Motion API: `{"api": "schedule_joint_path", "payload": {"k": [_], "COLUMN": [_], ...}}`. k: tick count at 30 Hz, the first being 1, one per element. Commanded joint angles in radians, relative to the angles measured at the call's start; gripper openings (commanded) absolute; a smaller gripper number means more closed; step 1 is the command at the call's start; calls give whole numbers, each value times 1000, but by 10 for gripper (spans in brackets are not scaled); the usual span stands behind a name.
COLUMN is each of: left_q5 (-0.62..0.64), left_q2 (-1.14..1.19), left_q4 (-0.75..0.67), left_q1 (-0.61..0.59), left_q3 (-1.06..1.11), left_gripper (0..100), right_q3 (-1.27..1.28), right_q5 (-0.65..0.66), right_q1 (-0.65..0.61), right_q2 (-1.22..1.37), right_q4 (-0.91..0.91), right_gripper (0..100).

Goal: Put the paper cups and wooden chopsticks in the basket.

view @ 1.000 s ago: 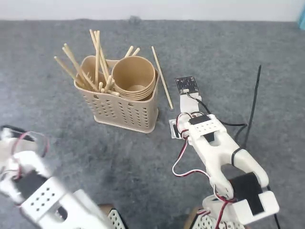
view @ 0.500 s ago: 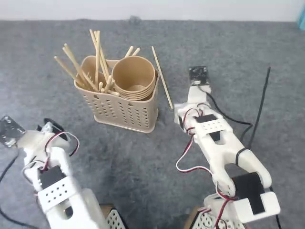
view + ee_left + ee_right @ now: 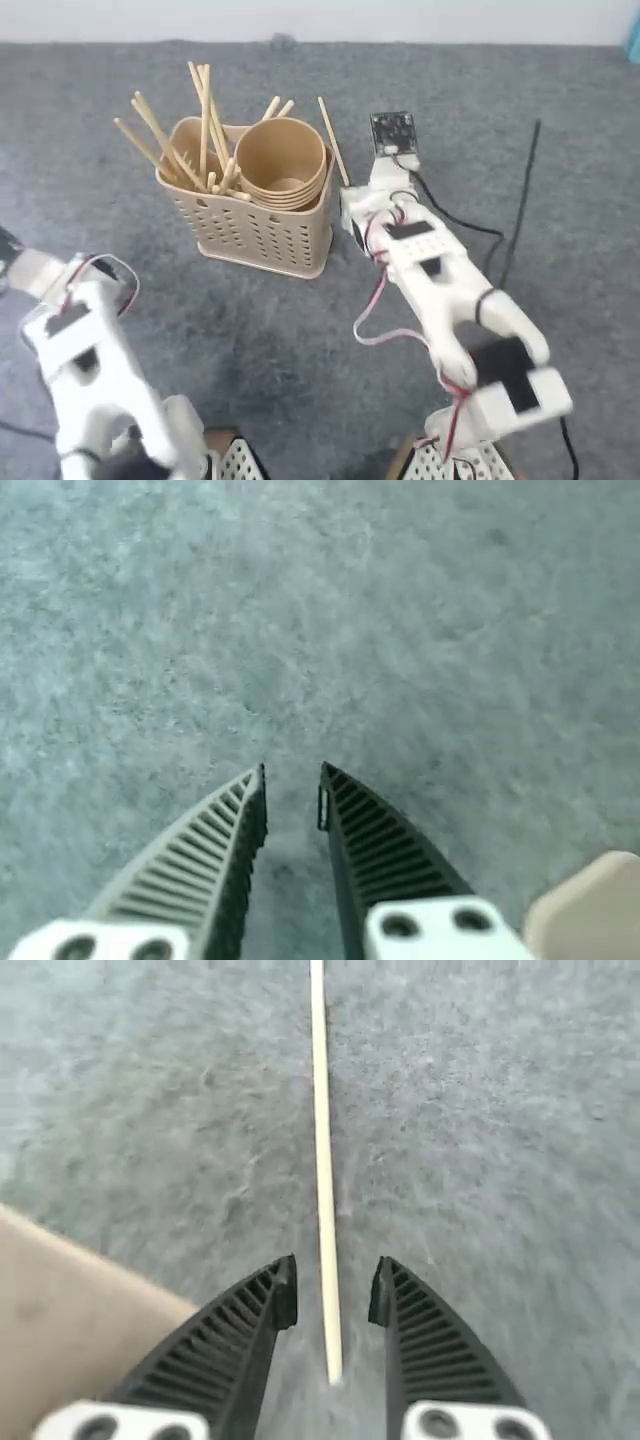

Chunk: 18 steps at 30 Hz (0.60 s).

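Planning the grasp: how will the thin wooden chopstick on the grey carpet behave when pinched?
The thin wooden chopstick looks straight, so probably stiff and light. Slender and flat on the grey carpet, it may pivot if the right gripper pinches its end.

The grey worktop [image 3: 520,110] is covered in a rough, matt, short-pile cloth like carpet. The beige perforated plastic basket [image 3: 262,238] is smooth with a dull sheen. The stacked brown paper cups [image 3: 285,165] are matt. The pale wooden chopsticks [image 3: 204,110] look bare and matt, as does the single pale wooden chopstick [image 3: 322,1160] lying on the cloth. Both arms' black plastic jaws are ribbed and matt. The white plastic arm shells [image 3: 432,275] are smooth.
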Motion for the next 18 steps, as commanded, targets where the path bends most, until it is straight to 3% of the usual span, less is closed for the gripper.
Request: {"api": "schedule_joint_path", "payload": {"k": [1,11,16,18], "left_q5": [8,55,55,55], "left_q2": [103,147,147,149], "left_q4": [-18,-17,-17,-17], "left_q1": [-25,-26,-26,-26], "left_q3": [-117,-151,-151,-151], "left_gripper": [80,80,80,80], "right_q3": [-170,-322,-324,-324], "right_q5": [-11,-5,-2,-2], "right_q1": [7,-10,12,25], "right_q2": [134,317,328,328], "right_q4": [-21,-19,-10,-7], "right_gripper": [136,135,2,24]}}
